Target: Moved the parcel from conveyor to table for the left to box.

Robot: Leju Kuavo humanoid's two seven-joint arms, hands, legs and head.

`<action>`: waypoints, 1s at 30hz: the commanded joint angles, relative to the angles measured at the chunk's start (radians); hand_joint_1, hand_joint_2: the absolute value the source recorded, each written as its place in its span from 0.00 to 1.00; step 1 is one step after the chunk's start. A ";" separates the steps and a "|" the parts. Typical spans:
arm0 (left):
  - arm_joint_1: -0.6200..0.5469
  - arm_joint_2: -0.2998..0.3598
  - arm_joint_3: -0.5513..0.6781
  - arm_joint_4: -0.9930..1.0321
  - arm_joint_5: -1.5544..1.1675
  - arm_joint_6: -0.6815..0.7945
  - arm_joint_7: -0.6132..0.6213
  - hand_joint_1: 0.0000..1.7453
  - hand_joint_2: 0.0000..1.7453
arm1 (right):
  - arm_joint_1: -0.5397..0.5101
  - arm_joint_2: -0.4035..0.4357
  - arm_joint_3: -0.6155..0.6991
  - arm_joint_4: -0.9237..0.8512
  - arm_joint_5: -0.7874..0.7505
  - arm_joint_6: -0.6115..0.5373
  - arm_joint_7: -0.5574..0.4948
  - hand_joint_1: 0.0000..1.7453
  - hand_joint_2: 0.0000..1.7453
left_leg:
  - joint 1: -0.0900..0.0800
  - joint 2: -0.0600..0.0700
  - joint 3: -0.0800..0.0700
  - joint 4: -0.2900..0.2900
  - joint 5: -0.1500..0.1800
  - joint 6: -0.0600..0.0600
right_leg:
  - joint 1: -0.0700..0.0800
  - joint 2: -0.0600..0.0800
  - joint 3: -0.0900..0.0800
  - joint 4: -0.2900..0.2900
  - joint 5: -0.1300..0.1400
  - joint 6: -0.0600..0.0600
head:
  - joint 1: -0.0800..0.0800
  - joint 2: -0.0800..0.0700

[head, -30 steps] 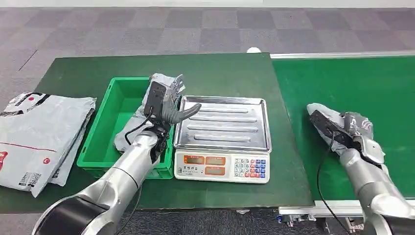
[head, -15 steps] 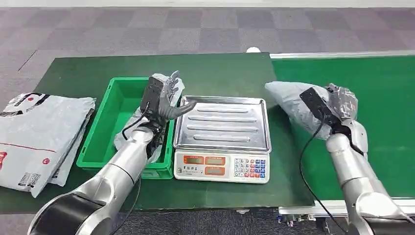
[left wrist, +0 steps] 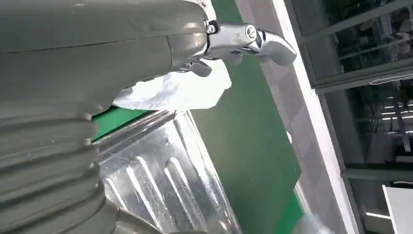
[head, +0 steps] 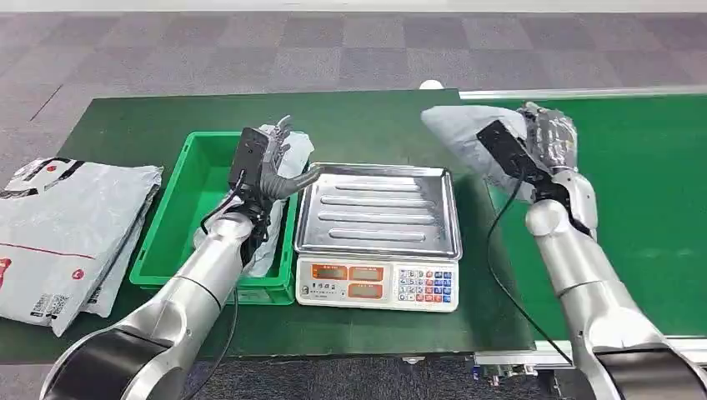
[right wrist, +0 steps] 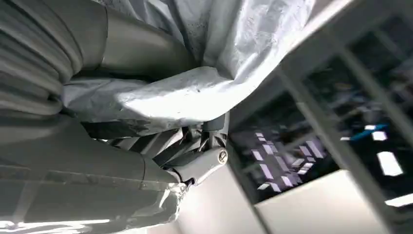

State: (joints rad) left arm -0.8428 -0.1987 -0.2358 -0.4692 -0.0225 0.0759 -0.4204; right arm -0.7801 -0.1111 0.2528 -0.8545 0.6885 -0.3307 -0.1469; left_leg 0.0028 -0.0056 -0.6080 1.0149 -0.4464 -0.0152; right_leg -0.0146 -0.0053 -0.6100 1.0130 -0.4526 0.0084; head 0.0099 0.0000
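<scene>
My right hand (head: 550, 137) grips a crumpled grey parcel (head: 457, 127) and holds it in the air over the seam between the green conveyor (head: 642, 192) and the table (head: 375, 117). In the right wrist view the parcel (right wrist: 195, 92) drapes over the right hand (right wrist: 122, 161). My left hand (head: 268, 162) hovers with its fingers apart over the right side of the green bin (head: 179, 221), just above another grey parcel (head: 292, 150) that lies in the bin. In the left wrist view the left hand (left wrist: 146, 39) has its thumb stretched out, with that parcel (left wrist: 180, 90) beyond it.
A weighing scale with a steel tray (head: 379, 208) stands between the bin and the conveyor; the tray (left wrist: 160, 185) is bare. A stack of flat grey mailers (head: 67, 225) lies at the table's left end. Purple carpet (head: 250, 42) lies beyond the table.
My right hand lifted the parcel off the conveyor and carried it up and left toward the table. My left hand drifted slightly left over the bin.
</scene>
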 commanded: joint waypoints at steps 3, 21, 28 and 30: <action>-0.061 0.016 0.053 0.041 0.013 -0.013 0.001 0.00 1.00 | -0.099 0.115 0.286 -0.068 0.000 0.056 0.050 1.00 1.00 | 0.001 0.006 0.001 0.000 -0.001 0.000 | 0.001 0.006 -0.001 0.001 0.000 -0.001 | 0.000 0.000; -0.049 0.037 0.078 0.022 0.002 -0.005 0.003 0.00 1.00 | 0.139 0.017 0.503 -0.373 0.102 0.187 0.209 1.00 1.00 | 0.003 -0.001 0.003 -0.002 0.000 0.000 | 0.001 -0.001 0.004 -0.003 0.000 -0.001 | 0.000 0.000; -0.016 0.040 0.085 -0.009 -0.011 -0.008 -0.007 0.00 1.00 | 0.165 0.015 0.418 -0.342 0.034 0.231 0.164 0.00 1.00 | 0.002 0.000 0.002 -0.001 0.000 0.000 | 0.000 0.000 0.002 -0.002 0.000 0.000 | 0.000 0.000; -0.016 0.041 0.087 -0.012 -0.013 -0.010 -0.007 0.00 1.00 | 0.156 0.016 0.399 -0.333 0.005 0.249 0.150 0.00 1.00 | 0.002 0.001 0.002 -0.001 0.000 0.000 | 0.000 0.001 0.002 -0.001 0.000 0.000 | 0.000 0.000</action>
State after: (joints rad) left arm -0.8514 -0.1682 -0.1900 -0.4925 -0.0244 0.0698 -0.4273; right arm -0.5984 -0.0557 0.6874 -1.2142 0.7642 -0.1336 0.0348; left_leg 0.0049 -0.0058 -0.6083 1.0149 -0.4463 -0.0156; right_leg -0.0149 -0.0056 -0.6106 1.0130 -0.4527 0.0083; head 0.0099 0.0000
